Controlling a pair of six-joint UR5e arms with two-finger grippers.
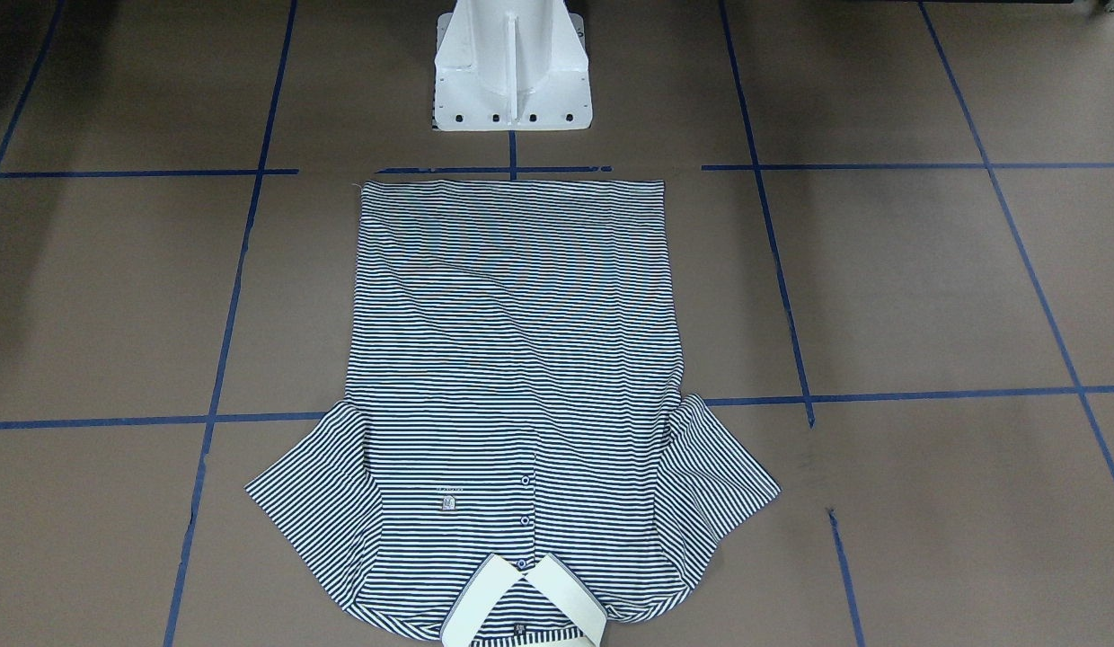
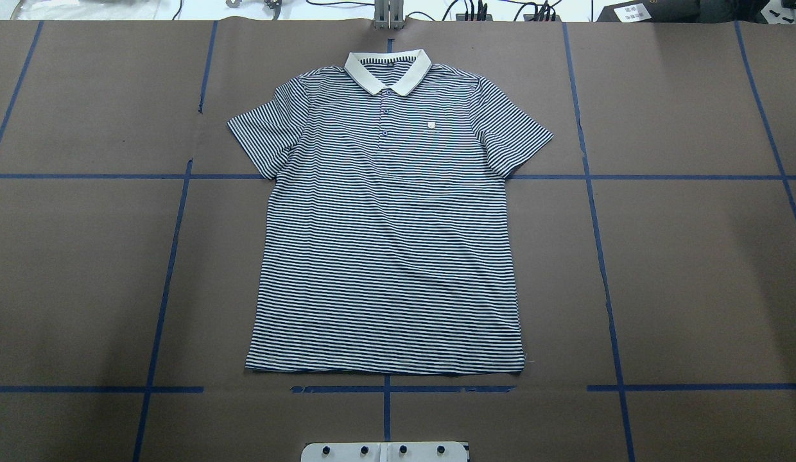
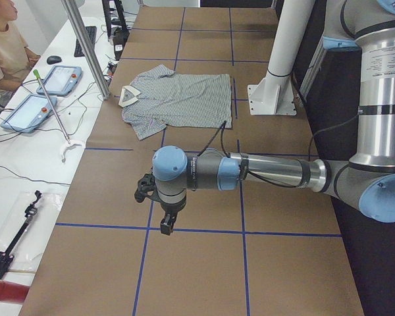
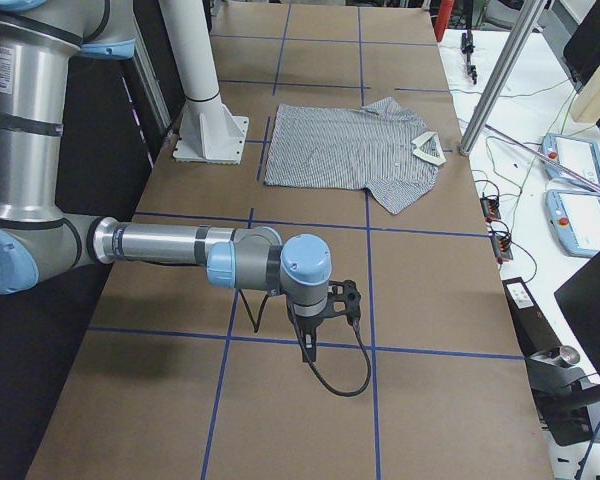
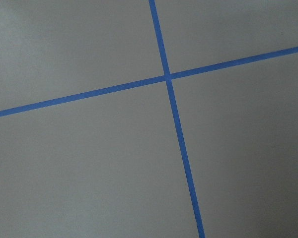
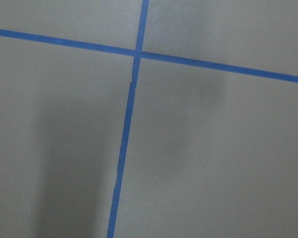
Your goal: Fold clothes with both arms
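The striped polo shirt (image 2: 388,244) lies flat and spread out, front up, in the middle of the table. Its cream collar (image 2: 388,70) is at the far side from the robot and its hem is near the base. It also shows in the front-facing view (image 1: 512,359) and both side views (image 3: 178,99) (image 4: 345,145). My left gripper (image 3: 164,226) hangs over bare table well off to the shirt's left. My right gripper (image 4: 306,350) hangs over bare table well off to its right. I cannot tell whether either is open or shut. Both wrist views show only brown table and blue tape.
The white pedestal base (image 1: 512,72) stands just behind the shirt's hem. Blue tape lines (image 2: 603,256) grid the brown table. A white side bench with tablets (image 3: 33,108), cables and a seated operator (image 3: 3,46) runs along the far edge.
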